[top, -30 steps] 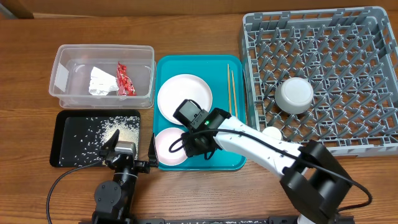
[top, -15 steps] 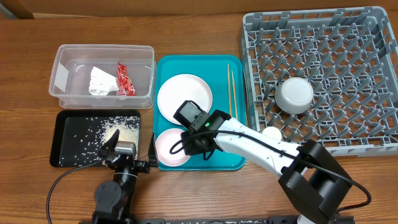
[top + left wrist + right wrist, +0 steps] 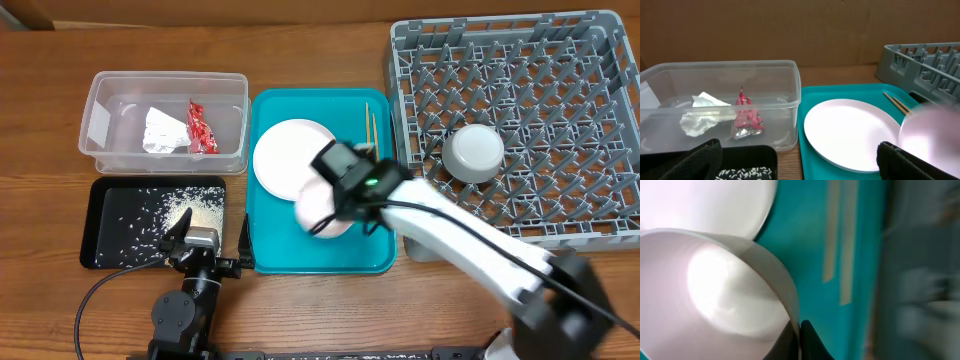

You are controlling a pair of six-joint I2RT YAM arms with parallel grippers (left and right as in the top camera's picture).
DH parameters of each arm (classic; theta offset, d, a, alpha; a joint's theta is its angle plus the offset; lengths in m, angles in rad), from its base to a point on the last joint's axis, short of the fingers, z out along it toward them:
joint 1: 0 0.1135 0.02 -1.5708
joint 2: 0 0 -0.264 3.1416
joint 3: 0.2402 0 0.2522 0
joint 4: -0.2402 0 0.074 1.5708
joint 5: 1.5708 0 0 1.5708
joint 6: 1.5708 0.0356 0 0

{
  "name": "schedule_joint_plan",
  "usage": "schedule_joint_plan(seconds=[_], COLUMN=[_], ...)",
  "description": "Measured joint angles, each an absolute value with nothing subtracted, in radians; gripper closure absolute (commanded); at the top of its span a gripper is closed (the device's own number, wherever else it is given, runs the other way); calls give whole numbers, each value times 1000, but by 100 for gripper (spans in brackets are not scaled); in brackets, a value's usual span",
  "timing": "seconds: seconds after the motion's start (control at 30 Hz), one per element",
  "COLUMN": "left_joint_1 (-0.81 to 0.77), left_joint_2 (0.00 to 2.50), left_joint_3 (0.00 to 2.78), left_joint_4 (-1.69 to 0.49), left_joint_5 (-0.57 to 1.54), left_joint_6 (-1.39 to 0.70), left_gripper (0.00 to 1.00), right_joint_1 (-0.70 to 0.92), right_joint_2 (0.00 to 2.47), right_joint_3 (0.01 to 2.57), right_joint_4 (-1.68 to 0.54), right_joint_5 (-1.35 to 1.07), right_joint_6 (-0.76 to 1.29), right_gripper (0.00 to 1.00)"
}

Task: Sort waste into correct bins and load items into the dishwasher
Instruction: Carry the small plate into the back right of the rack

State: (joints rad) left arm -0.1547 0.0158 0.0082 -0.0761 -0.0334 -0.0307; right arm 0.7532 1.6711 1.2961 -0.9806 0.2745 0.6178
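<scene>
Wood-grain table; plain brown backdrop behind it.

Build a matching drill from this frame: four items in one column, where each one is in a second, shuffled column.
Items
1. crinkled red-and-clear wrapper
2. loose white rice grains
3. whitish round bowl
4. pale pink bowl

Places
A. gripped at its rim by the right gripper
B. in the large grey plastic dish rack
C. in the clear rectangular plastic tub
D. on the flat black rectangular tray

Pairs: 1-C, 2-D, 3-B, 4-A
</scene>
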Motion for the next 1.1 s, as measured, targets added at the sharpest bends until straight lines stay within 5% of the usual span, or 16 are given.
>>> schedule_joint_plan(seconds=[0.4, 0.8, 1.1], left_joint_1=[-155, -155, -155], left_joint_2=[16, 16, 16], left_joint_3=[8, 8, 8], left_joint_4=[-76, -77, -77], left_joint_5=[-33, -33, -33], left_joint_6=[-30, -30, -30], left_gripper=[0, 0, 0], right_joint_1=[435, -12, -102], right_joint_2=[1359, 1559, 1660], right_joint_3=[1345, 1345, 1345], right_joint_4=[-1023, -1025, -987], right_joint_5=[1148, 1280, 1279], right_joint_6=[570, 523, 488], right_gripper=[96, 96, 96])
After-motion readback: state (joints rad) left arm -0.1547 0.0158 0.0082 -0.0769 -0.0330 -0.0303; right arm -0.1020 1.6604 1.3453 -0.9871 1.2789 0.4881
